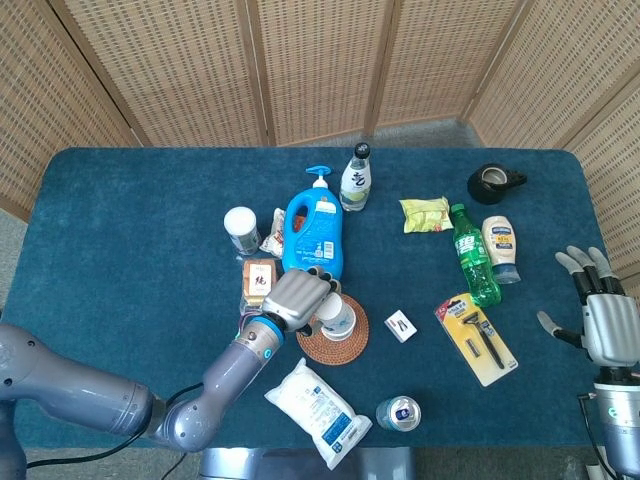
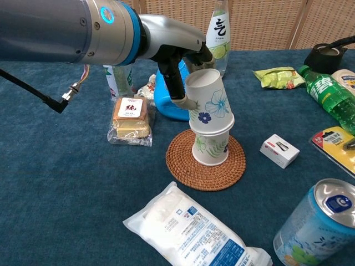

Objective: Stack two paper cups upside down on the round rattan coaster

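Head view. Left hand: fingers wrapped around an upside-down paper cup, held over the round rattan coaster at the table's centre-front. The second cup beneath is mostly hidden here. Right hand: at the far right table edge, fingers spread apart, holding nothing. Blue pump bottle just behind the coaster; clear bottle with black cap behind that. Small white-lidded jar left of the pump bottle. Green soda bottle and white squeeze bottle to the right, side by side. Razor on yellow card and small white box right of the coaster. White pouch and drink can near the front edge.

Chest view. Left hand: fingers clamped on the flower-printed paper cup, upside down, tilted slightly, its rim set down over the top of the lower paper cup. Lower cup: upside down, standing upright in the middle of the coaster. Wrapped cake snack lies left of the coaster, apart from it. Right hand: not visible in this view.
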